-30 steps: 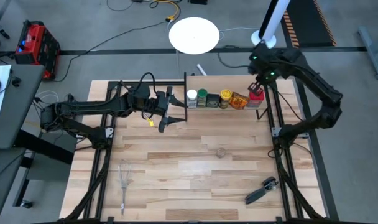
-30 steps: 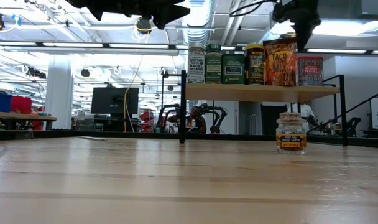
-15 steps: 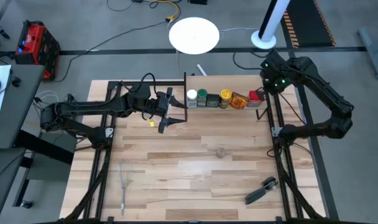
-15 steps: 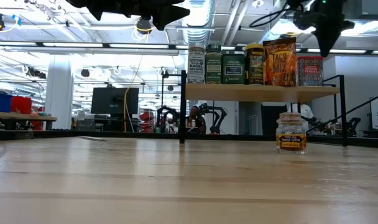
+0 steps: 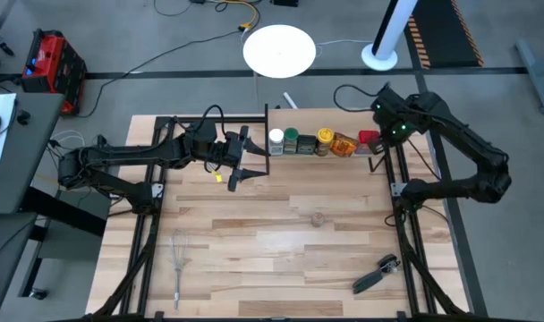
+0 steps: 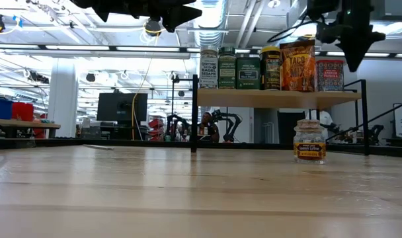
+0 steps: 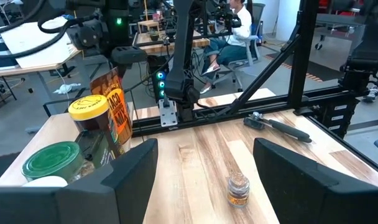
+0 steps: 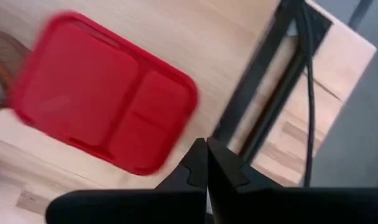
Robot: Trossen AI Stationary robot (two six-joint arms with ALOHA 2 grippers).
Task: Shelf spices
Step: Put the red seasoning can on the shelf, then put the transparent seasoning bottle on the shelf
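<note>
**Right end effector clear of the shelf, one jar down on the counter**

While I watch from the console, my right end effector point(image 8: 206, 163) hangs clenched and empty, its fingers pressed together, just above and beside the red tin point(image 8: 102, 93). That tin sits nearest it, at the end of the shelf point(image 6: 274, 98) next to the black end post point(image 8: 263, 68). Moving away from the right end effector along the board, I see the orange taco packet point(image 6: 297, 65), the yellow-capped jar point(image 5: 325, 137), the dark square tin point(image 6: 247, 71), the green-capped jar point(image 5: 291, 137) and the white-capped jar point(image 5: 276, 138), all upright in one row.

Beyond the far end of that row, my left end effector point(image 5: 247, 157) hovers released, fingers spread with nothing between them, just beside the shelf's other end and above the counter point(image 5: 254, 259).

Ahead of and below the left end effector, well apart from it, a small clear jar point(image 7: 238, 190) stands upright on the bare counter, in front of the shelf. Farther off lie a black-handled tool point(image 5: 375, 274) and a wire whisk point(image 5: 179, 253).
</note>
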